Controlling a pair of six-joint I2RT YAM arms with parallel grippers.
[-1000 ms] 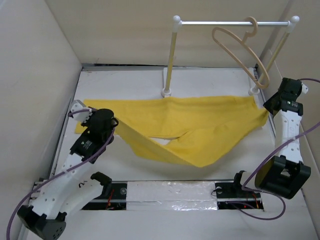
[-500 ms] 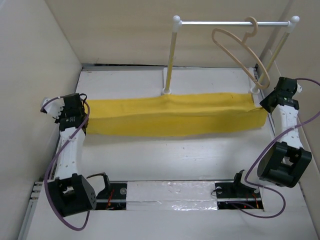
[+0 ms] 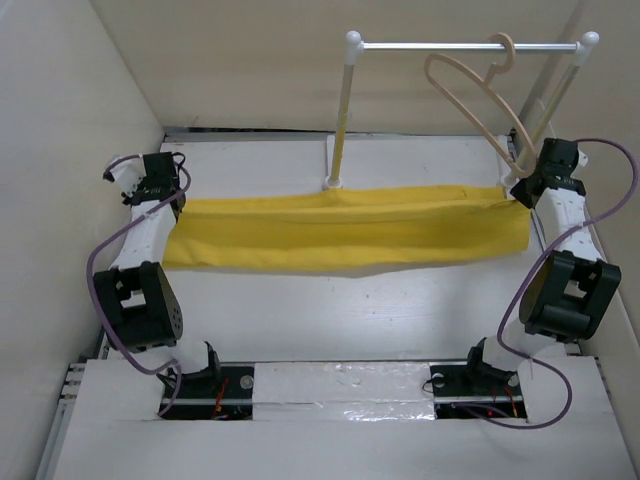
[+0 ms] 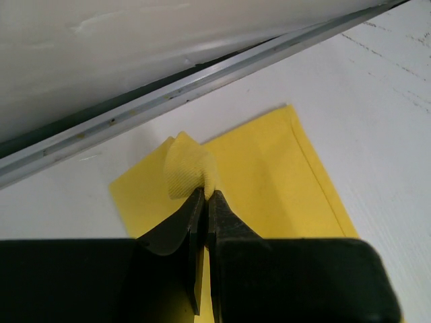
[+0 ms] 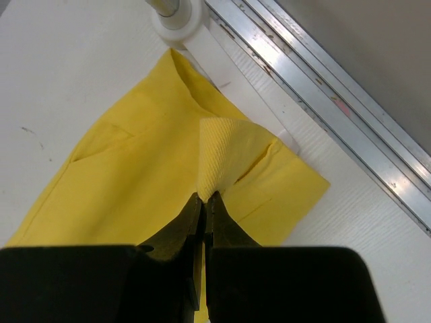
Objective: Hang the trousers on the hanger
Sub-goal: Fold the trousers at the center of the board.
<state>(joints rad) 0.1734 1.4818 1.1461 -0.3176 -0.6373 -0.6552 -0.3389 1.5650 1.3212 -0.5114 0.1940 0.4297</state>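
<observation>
The yellow trousers [image 3: 350, 228] lie stretched in a long folded band across the table, from left to right. My left gripper [image 3: 176, 193] is shut on a pinch of cloth at their far left end; the fold of the trousers [image 4: 187, 176] bulges above the left gripper [image 4: 205, 195]. At the far right end my right gripper [image 3: 520, 190] is shut on the other corner; there too the trousers [image 5: 222, 158] rise in a fold above the right gripper [image 5: 203, 198]. The tan hanger [image 3: 480, 95] hangs by its hook from the rail, above the right end of the trousers.
A white rail [image 3: 465, 46] on two posts stands at the back; its left post [image 3: 340, 120] rises just behind the trousers, and the right post's foot [image 5: 176, 15] is close to my right gripper. Beige walls close in left, back and right. A metal track [image 4: 202, 81] edges the table.
The trousers went from a loose crumpled spread to a taut folded band. My left arm swung out and back to the far left corner. The right gripper moved back toward the post.
</observation>
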